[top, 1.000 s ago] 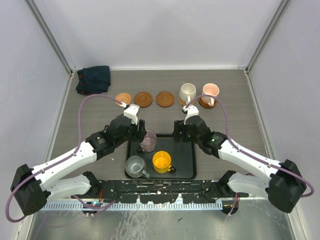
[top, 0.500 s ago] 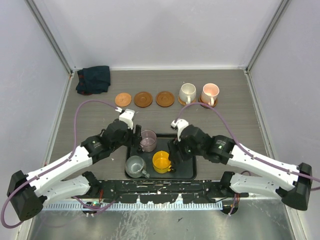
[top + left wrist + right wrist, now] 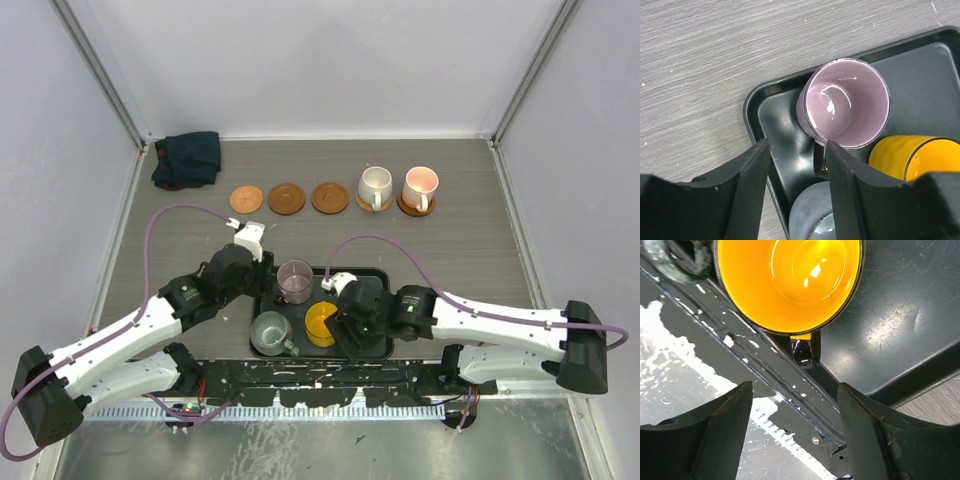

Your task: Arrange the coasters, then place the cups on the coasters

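No legible txt, labels, nos. or signs anywhere.

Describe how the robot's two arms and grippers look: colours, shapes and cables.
The left arm and right arm have smooth white shells linked by chunky black joints. A thin purple cable loops loosely along each arm. The left gripper and right gripper each end in two broad, matte black fingers.

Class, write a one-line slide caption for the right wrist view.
Open right end effector lined up with the handle of the yellow cup in the black tray.
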Controlling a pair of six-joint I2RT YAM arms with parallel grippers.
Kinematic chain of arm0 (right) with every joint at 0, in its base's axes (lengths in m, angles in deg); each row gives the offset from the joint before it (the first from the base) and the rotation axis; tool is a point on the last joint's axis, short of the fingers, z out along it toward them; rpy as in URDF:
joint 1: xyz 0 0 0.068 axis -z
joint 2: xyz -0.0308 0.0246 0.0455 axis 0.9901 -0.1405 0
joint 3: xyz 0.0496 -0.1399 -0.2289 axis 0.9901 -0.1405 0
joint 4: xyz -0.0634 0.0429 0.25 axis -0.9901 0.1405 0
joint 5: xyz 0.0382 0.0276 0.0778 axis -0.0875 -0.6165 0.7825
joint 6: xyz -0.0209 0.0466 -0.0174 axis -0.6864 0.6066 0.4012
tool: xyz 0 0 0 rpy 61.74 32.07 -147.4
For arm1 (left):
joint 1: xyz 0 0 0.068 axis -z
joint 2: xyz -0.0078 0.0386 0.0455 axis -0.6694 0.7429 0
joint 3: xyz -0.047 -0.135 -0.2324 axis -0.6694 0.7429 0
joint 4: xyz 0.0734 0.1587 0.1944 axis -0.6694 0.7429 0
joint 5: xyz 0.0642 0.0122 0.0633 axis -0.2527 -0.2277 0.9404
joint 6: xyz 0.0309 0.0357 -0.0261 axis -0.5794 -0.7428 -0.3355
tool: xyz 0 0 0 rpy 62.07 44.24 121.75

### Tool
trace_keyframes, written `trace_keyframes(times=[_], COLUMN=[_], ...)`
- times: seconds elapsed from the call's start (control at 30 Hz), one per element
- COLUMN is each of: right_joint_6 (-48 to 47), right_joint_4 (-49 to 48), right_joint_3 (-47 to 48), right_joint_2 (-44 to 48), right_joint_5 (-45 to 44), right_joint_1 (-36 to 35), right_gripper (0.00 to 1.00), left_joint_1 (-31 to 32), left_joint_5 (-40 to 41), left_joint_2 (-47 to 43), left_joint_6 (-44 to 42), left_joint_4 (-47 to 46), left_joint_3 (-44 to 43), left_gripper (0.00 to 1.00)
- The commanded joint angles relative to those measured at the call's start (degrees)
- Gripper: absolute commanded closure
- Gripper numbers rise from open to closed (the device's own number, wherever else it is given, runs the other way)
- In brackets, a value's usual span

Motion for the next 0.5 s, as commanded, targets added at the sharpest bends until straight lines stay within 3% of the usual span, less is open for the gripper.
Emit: trace_keyframes(times=[0.0,0.37,0.47], right_joint_6=[0.2,-2.8,-3.3], right_joint_4=[-5.6,-12.9,-14.1], right_joint_3=[-2.1,-2.9,-2.8], right_joint_2=[-3.0,-10.6,-11.6], right_joint_5=[-1.3,-4.0,-4.4], right_joint_1=[-0.7,-0.7,-0.6], right_gripper=[0.27,0.32,0.33], left_joint_1=[0.2,0.2,0.2], left_joint_5=[2.5,5.2,5.3], left_joint_2=[-2.1,-4.4,-4.5], left_joint_6=[1.3,2.0,2.2], left_joint_4=[-1.6,-1.1,-1.3], left_joint_3=[1.3,3.0,3.3], left_gripper=[0.53,0.81,0.83])
